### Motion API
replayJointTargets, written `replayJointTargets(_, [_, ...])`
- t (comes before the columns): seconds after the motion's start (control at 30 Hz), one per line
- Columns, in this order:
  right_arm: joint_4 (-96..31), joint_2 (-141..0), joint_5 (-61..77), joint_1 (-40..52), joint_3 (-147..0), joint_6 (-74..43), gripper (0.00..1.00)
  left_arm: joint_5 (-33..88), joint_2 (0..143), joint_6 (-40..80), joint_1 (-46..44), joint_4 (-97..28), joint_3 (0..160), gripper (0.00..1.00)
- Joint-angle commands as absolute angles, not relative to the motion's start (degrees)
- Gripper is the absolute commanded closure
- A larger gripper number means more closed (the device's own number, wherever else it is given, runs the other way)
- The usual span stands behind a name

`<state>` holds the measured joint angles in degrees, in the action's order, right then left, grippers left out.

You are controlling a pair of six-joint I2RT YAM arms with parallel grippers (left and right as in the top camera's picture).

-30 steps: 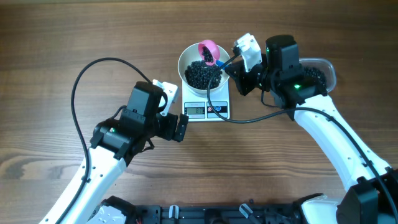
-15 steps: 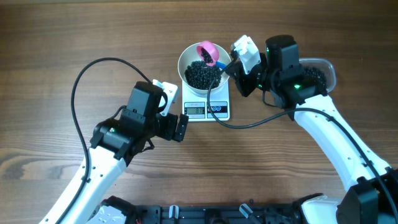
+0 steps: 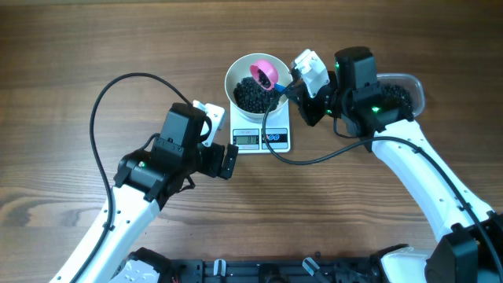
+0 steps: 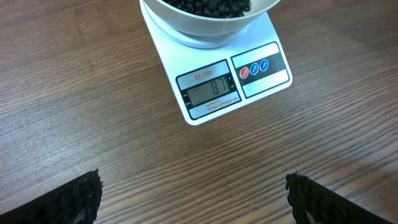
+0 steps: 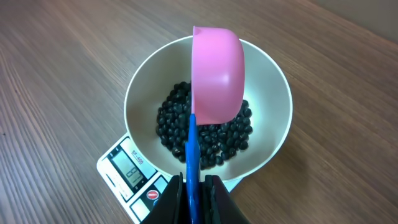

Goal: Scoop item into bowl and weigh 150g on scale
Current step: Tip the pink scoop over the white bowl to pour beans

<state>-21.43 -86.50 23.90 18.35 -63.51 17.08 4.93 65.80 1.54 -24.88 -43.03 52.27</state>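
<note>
The right gripper [image 5: 193,186] is pressed together on the thin blue handle of a pink scoop [image 5: 216,74], which hangs tilted inside the white bowl [image 5: 270,87], its rounded back toward the right wrist camera. Whether the scoop touches the heap cannot be told. The black beads [image 5: 217,140] lie in a dark pile at the bottom of the bowl, and the bowl stands on the white scale [image 4: 261,84], whose display reads 87. The left gripper [image 4: 196,198] hovers over the wooden table [image 3: 94,47] just in front of the scale, fingers spread wide and holding nothing. A clear tub [image 3: 416,85] with more beads sits beyond the right arm.
</note>
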Motion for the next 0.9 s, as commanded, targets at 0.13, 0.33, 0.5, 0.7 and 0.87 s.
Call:
replayJointTargets(0.13, [-21.82,-85.06,23.53,18.57,-63.4,19.51,0.96,4.4,66.02,0.84,-24.62,-42.89,51.72,0.0])
replayJointTargets(0.33, [-21.74,-85.06,23.53,18.59,-63.4,21.23,0.96,4.4,66.02,0.84,-24.62,-42.87,51.72,0.0])
replayJointTargets(0.5, [-21.69,-85.06,23.4,18.59,-63.4,28.18,0.96,4.4,66.02,0.82,-24.62,-42.87,51.72,0.0])
replayJointTargets(0.7, [-20.67,-85.06,17.3,18.59,-63.42,32.49,0.96,4.4,66.02,0.82,-24.62,-42.87,51.72,0.0])
replayJointTargets(0.87, [-18.79,-85.06,17.56,18.59,-63.42,33.43,0.96,4.4,66.02,0.82,-24.62,-42.87,51.72,0.0])
